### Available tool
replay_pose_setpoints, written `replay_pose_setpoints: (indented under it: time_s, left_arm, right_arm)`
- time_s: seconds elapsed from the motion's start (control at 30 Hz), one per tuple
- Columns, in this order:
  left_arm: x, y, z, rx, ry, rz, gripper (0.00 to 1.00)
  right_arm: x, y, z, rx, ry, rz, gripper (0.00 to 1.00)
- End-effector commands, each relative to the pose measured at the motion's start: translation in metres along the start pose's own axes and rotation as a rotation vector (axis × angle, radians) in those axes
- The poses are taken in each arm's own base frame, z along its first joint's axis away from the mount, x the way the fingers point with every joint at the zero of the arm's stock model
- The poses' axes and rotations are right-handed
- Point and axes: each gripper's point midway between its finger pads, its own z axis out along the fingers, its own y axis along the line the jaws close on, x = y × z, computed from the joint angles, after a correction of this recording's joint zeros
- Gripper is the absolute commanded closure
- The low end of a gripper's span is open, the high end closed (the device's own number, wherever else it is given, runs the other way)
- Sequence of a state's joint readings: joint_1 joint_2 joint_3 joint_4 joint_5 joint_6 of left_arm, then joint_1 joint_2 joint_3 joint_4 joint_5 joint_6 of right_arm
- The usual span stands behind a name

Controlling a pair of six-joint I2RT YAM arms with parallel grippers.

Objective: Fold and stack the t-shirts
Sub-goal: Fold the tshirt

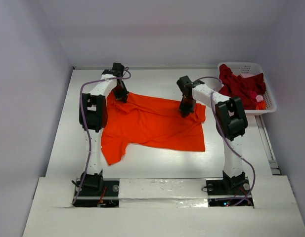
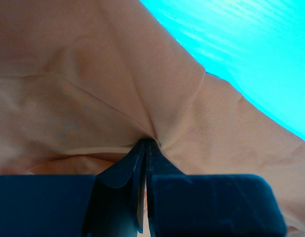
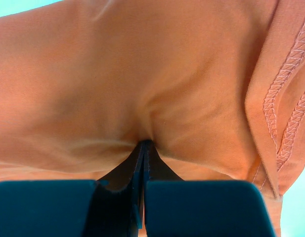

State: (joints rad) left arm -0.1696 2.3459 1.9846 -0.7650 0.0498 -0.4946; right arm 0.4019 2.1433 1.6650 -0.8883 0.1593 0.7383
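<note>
My left pincer [image 1: 121, 95] and right pincer [image 1: 186, 111] each clamp the far edge of the orange t-shirt [image 1: 157, 127]. Its long axis runs between them, and the body spreads nearward.

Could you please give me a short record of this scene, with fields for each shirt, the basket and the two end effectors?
orange t-shirt: folded over lengthwise, on the table
dark red t-shirt: crumpled in the basket
basket: white lattice, at the table's far right
left end effector: shut, pinching the orange t-shirt near its far left edge
right end effector: shut, pinching the orange t-shirt near its far right corner
progress: first fold being made, nothing stacked
</note>
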Motion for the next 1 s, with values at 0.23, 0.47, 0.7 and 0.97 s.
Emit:
replay_pose_setpoints:
  time_s: [0.23,0.47,0.7,0.97]
  left_arm:
    - [0.011,0.01,0.02,-0.03,0.048,0.01,1.0]
    - [0.009,0.004,0.025,-0.011,0.058,0.011,1.0]
    - [0.02,-0.015,0.03,0.006,0.073,0.049,1.0]
    - [0.036,-0.043,0.033,0.027,0.09,0.099,1.0]
  right_arm:
    - [0.018,-0.036,0.033,0.121,0.099,0.02,1.0]
    - [0.011,-0.041,0.033,0.12,0.101,0.043,1.0]
    - [0.004,-0.045,0.032,0.119,0.091,0.061,1.0]
    - [-0.001,-0.048,0.031,0.123,0.087,0.066,1.0]
